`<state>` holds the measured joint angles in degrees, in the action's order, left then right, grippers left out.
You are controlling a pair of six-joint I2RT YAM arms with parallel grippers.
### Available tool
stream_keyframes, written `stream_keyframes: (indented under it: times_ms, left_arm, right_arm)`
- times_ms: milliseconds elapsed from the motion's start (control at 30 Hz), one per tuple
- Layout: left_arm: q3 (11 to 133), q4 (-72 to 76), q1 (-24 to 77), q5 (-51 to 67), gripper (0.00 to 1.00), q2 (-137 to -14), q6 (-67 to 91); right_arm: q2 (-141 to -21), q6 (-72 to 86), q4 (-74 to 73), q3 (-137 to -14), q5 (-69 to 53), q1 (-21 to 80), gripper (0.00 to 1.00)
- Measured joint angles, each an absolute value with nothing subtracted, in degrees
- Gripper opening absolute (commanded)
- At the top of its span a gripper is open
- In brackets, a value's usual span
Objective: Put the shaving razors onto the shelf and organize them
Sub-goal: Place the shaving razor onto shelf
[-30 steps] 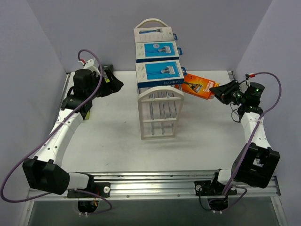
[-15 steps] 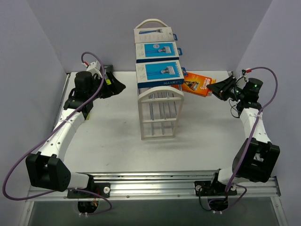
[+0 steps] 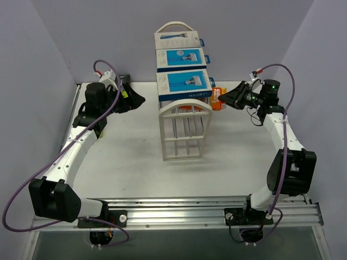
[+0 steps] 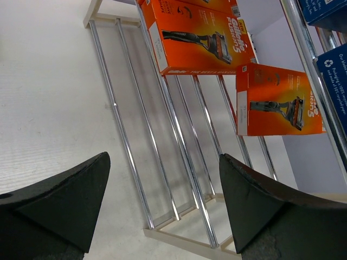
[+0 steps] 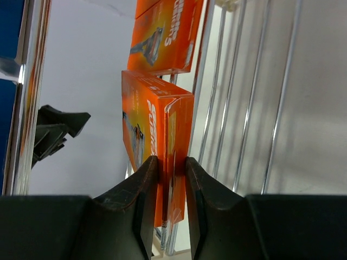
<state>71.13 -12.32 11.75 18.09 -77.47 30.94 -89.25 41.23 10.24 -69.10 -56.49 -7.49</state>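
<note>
The cream-white shelf (image 3: 184, 130) stands mid-table. Three blue-and-white HARRY'S razor boxes (image 3: 183, 83) lie on its upper tiers. My right gripper (image 3: 226, 97) is shut on an orange razor box (image 3: 218, 98) and holds it at the shelf's right side, partly between the tiers. In the right wrist view the fingers (image 5: 149, 184) pinch the box's edge (image 5: 157, 135). Two more orange boxes lie on a tier beyond it. My left gripper (image 3: 138, 99) is open and empty left of the shelf. The left wrist view shows three orange boxes, the two resting ones (image 4: 198, 35) and the held one (image 4: 276, 100).
Chrome shelf bars (image 4: 179, 135) run between the cream end frames. Grey walls close in the table on three sides. The metal rail (image 3: 179, 208) with the arm bases lies at the near edge.
My right gripper has carried the orange box leftward, from open table right of the shelf into the shelf's right side. My left arm has barely moved.
</note>
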Motion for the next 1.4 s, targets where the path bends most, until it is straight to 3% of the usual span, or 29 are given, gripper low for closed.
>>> stream_keyframes:
  times_ms: [867, 1400]
  left_arm:
    - [70.7, -10.9, 11.4, 20.4, 0.9, -77.5, 31.3]
    - [70.7, -10.0, 11.4, 20.9, 0.9, -77.5, 31.3]
  right_arm:
    - [-102.9, 38.7, 10.7, -78.7, -58.3, 3.2, 0.0]
    - [-106.8, 35.8, 5.0, -84.1, -58.3, 4.2, 0.0]
